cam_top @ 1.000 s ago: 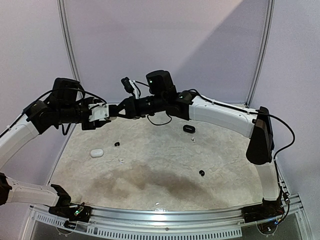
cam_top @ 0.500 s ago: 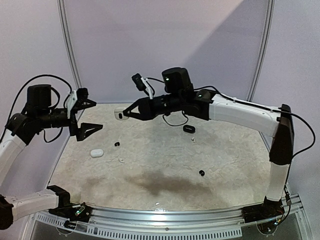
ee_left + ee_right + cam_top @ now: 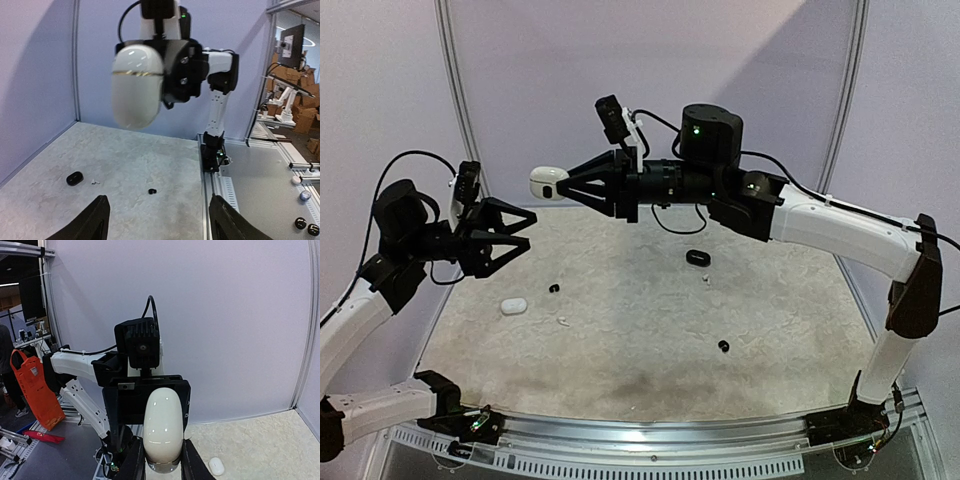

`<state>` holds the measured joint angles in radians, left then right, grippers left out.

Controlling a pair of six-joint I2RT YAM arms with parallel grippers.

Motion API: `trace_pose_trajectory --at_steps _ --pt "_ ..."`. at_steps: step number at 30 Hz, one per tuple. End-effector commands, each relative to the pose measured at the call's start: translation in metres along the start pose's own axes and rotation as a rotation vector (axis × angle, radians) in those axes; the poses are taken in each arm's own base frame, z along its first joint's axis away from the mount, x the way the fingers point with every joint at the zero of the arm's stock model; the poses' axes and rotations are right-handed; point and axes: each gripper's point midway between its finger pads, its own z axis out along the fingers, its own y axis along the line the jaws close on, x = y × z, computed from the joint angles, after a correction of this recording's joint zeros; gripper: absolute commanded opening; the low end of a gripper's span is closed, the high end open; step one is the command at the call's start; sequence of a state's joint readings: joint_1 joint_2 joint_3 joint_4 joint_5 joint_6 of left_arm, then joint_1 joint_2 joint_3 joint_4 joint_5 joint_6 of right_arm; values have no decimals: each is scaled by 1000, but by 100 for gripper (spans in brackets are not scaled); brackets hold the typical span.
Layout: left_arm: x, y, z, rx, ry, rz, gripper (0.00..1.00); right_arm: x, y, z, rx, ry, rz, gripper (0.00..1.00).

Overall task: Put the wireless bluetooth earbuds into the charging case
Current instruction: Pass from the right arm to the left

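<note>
Since half a second back, the right arm has risen and swung further left, and the left arm has drawn back and sits higher. The right gripper (image 3: 563, 185) is clamped on the white charging case (image 3: 546, 184), high above the table (image 3: 620, 380). The case's long axis runs straight out from the fingers toward the left arm, and its lid looks shut. The left gripper (image 3: 527, 231) stands wide with nothing in it, below and left of the case and apart from it.

The earbuds lie loose on the table. The far black earbud (image 3: 554, 289) and a tiny white earbud (image 3: 561, 321) are on the left arm's side. The other black earbud (image 3: 723, 346) lies right of centre. A second white case (image 3: 513, 305) rests near the far black earbud, with bare table around each.
</note>
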<state>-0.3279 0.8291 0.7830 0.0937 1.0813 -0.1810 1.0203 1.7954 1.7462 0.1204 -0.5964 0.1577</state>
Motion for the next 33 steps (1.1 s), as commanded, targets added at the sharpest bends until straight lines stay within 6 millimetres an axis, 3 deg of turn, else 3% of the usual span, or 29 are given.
trace_pose_trajectory --at_steps 1,6,21,28,33 --pt "-11 -28 8 113 -24 24 68 -4 9 12 -47 -15 -65 0" --pt "-12 -23 12 76 -33 24 55 4 9 17 -51 11 -59 0" --pt "-33 -3 15 -35 -71 106 57 15 13 18 -78 41 -42 0" --pt "-32 -14 15 36 -63 107 39 15 12 18 -71 34 -44 0" --pt "-41 -18 15 54 -81 104 37 18 10 18 -65 44 -45 0"
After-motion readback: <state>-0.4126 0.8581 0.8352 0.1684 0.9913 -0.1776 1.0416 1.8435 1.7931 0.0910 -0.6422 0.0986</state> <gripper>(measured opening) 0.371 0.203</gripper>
